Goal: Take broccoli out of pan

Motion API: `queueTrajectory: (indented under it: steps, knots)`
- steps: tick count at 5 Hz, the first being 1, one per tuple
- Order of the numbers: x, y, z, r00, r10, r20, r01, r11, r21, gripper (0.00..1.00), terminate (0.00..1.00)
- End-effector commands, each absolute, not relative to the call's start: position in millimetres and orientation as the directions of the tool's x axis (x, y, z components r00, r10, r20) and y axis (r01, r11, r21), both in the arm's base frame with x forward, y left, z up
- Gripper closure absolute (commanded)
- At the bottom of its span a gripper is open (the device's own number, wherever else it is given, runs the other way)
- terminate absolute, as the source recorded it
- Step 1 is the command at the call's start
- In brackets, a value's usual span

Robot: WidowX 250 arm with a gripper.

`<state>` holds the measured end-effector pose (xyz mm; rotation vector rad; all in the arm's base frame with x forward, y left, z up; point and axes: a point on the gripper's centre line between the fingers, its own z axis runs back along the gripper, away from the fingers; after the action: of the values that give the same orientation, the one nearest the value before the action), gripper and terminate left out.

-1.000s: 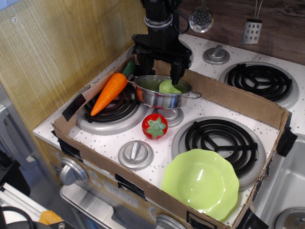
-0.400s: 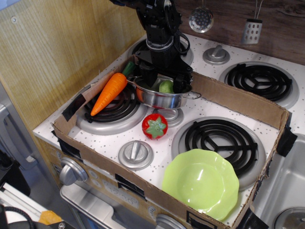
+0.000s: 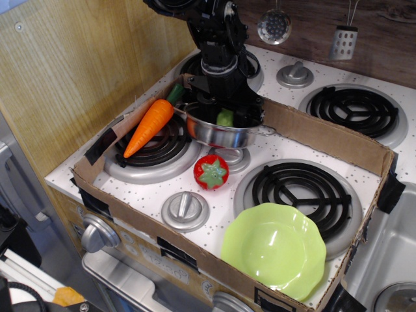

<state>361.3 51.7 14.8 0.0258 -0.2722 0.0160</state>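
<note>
1. The black gripper [image 3: 225,116] reaches down into the pan [image 3: 221,133], one finger on each side of the broccoli [image 3: 225,117]; the fingers stand close against it, but whether they truly press on it cannot be told from this view
2. The broccoli is a small, smooth, pale-green lump, only a narrow strip of it showing between the dark fingers; it sits inside the pan, toward the back of the bowl
3. The pan is a shiny steel pot with low straight walls and a thin wire handle sticking out to the right; it rests at the rear right edge of the front-left burner [image 3: 153,151], inside the cardboard frame [image 3: 325,138]
4. Just beside the pan on the left lies an orange carrot [image 3: 149,127], tilted across the burner; in front of the pan stands a red tomato [image 3: 210,171], and the light-green plate [image 3: 274,249] lies well apart at the front right
5. Compared with a second ago, the gripper has come down from above the rim into the pan and its fingers have drawn in around the broccoli, so less of the green shows; the pan, carrot, tomato and plate lie where they were
</note>
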Motion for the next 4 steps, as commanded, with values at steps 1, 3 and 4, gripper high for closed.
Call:
queueTrajectory:
  steps: [1, 3, 4]
  knots:
    - [369, 56, 47, 0.954, -0.009, 0.299, -0.007, 0.999, 0.050, 1.00, 0.00]
    - [355, 69, 101, 0.945, 0.030, 0.327, -0.085, 0.984, 0.155, 1.00, 0.00]
    - [338, 66, 124, 0.953, 0.062, 0.297, -0.124, 0.973, 0.194, 1.00, 0.00]
